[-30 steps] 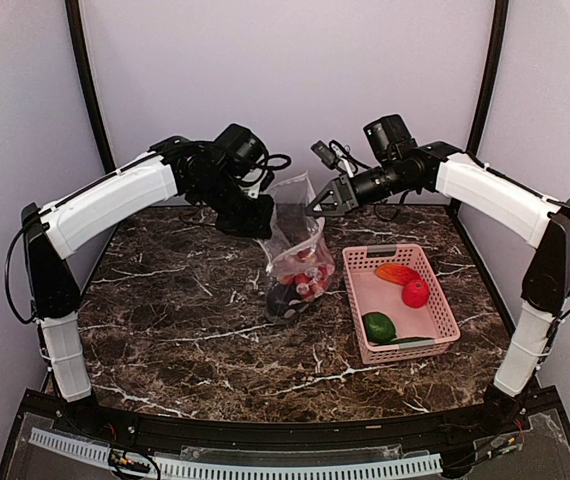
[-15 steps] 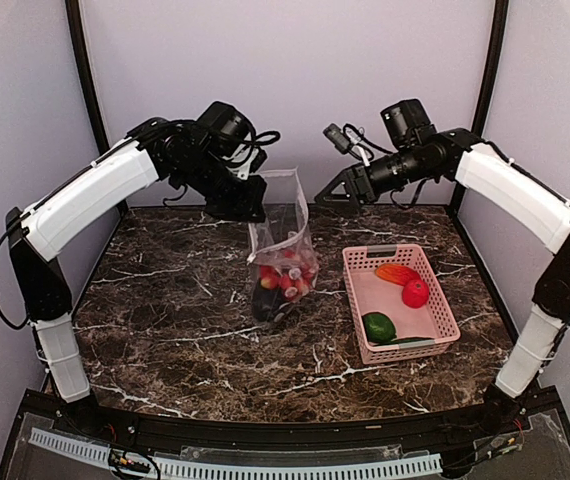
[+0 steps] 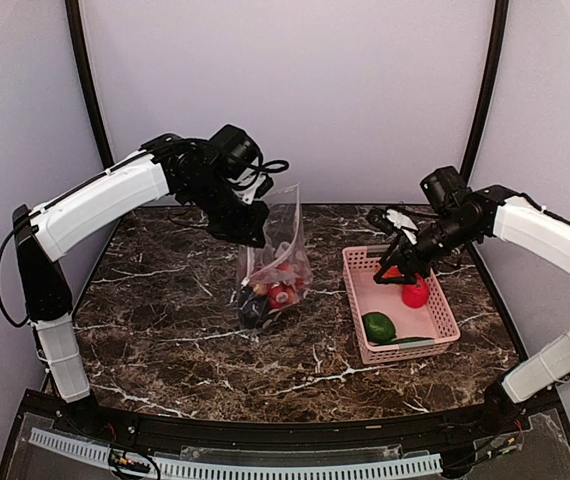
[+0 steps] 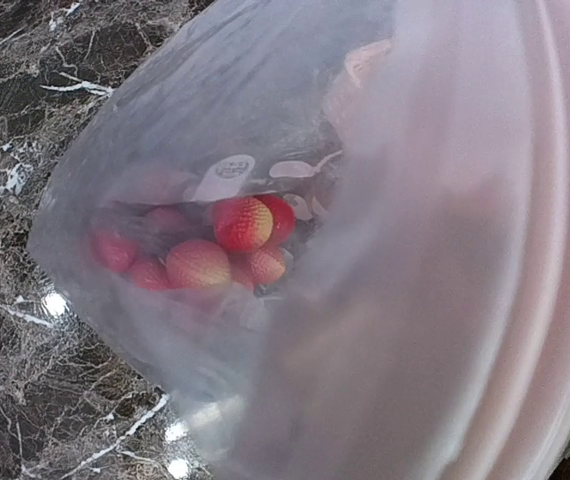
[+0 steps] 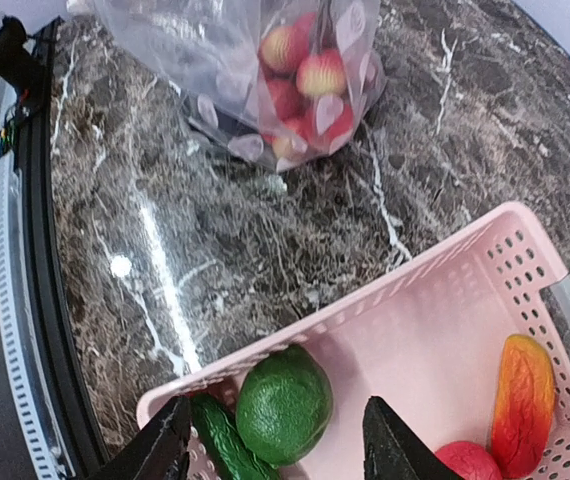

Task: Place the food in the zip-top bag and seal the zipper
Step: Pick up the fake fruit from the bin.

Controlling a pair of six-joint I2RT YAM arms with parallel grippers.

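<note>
The left arm's fingers (image 3: 256, 233) are pressing together on the upper edge of the bag (image 3: 277, 250), holding it up while its bottom seems to be resting on the desk (image 3: 165, 310) near the centre. Red pieces (image 4: 242, 222) and a dark piece (image 3: 253, 310) are lying inside, so part of the loading looks done; the zipper (image 4: 560, 200) is, I judge, not yet sealed, the mouth gaping towards 12 o'clock.

At 3 o'clock of the bag the basket (image 3: 355, 310) is holding what is left: a lime (image 5: 283, 403) and a cucumber piece (image 5: 217, 440) just beside it in the 7 o'clock corner; a tomato (image 3: 416, 293) and an orange-red oval (image 5: 522, 400) towards 1 o'clock.

The right arm's fingers (image 5: 392, 452) are spread, gripping nothing, hovering over the lime. The near basket wall and the cucumber piece are crowding that fruit, leaving little room on that side; bare desk is lying between basket and bag for the carry.
</note>
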